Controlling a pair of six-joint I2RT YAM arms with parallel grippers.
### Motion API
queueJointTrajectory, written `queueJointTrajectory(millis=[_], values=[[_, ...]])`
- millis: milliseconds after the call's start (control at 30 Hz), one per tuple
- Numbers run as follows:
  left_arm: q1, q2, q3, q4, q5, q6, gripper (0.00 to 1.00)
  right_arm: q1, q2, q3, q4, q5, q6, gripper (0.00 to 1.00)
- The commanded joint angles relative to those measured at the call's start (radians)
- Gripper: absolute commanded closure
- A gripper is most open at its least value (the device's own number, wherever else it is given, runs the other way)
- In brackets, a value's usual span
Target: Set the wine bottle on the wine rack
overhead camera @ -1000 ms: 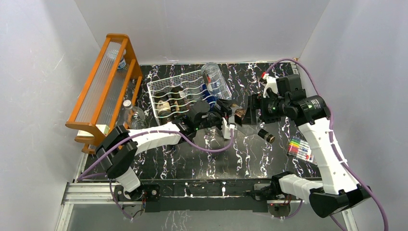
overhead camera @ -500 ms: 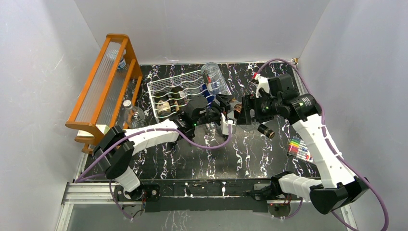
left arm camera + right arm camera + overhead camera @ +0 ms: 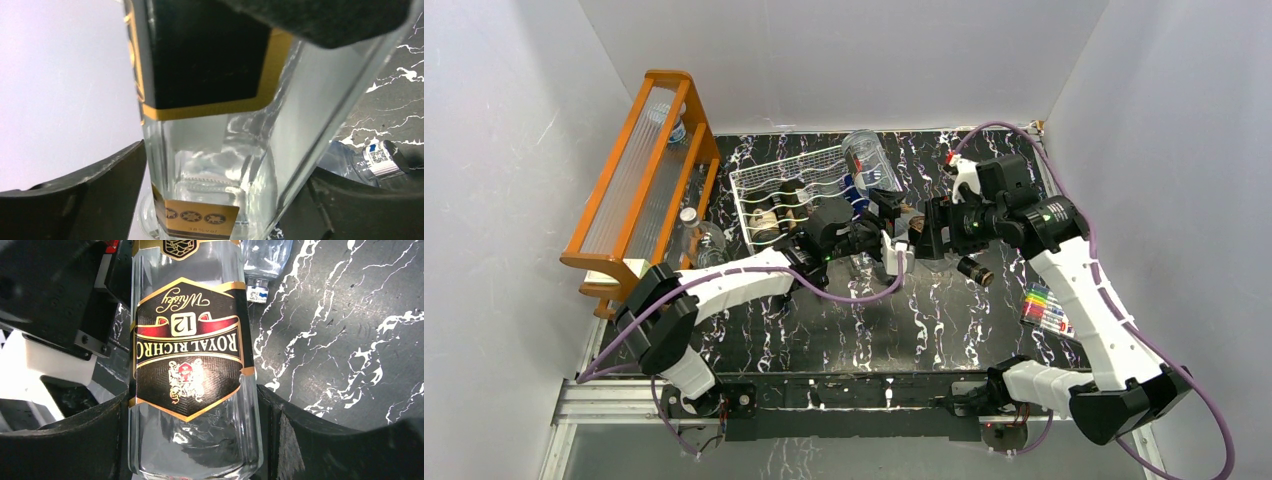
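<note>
The arms (image 3: 744, 283) are white shells between black joints (image 3: 664, 325); purple cables (image 3: 856, 297) trail alongside; pincer fingers (image 3: 60, 440) matte black.

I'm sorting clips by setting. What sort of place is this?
Probably a lab test booth: plain white walls box in a black marbled table, and the left arm and right arm are bolted to a metal rail.

The top camera is looking down from above and behind the arm bases, taking in the whole bench (image 3: 944, 330) from far off. The left wrist camera is sitting very close, looking out between its own fingers (image 3: 75, 200) at the wine bottle (image 3: 210, 150), which is filling the frame. The right wrist camera is looking from equally near at that bottle's label, with marbled bench behind. All three views are sharing the bottle.
</note>
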Motion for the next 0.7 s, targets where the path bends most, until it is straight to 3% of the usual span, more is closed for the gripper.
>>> queueJointTrajectory(millis=[0, 500, 667], values=[[-0.002, -0.151, 0.029, 0.093, -0.014, -0.091, 0.04, 0.005, -0.055, 0.054, 0.085, 0.032, 0.033, 1.00], [-0.004, -0.322, -0.112, 0.000, -0.185, -0.260, 0.02, 0.005, -0.066, 0.066, 0.163, 0.047, 0.064, 1.00], [-0.002, -0.388, -0.130, -0.031, -0.287, -0.428, 0.02, 0.005, -0.064, 0.064, 0.176, 0.046, 0.065, 1.00]])
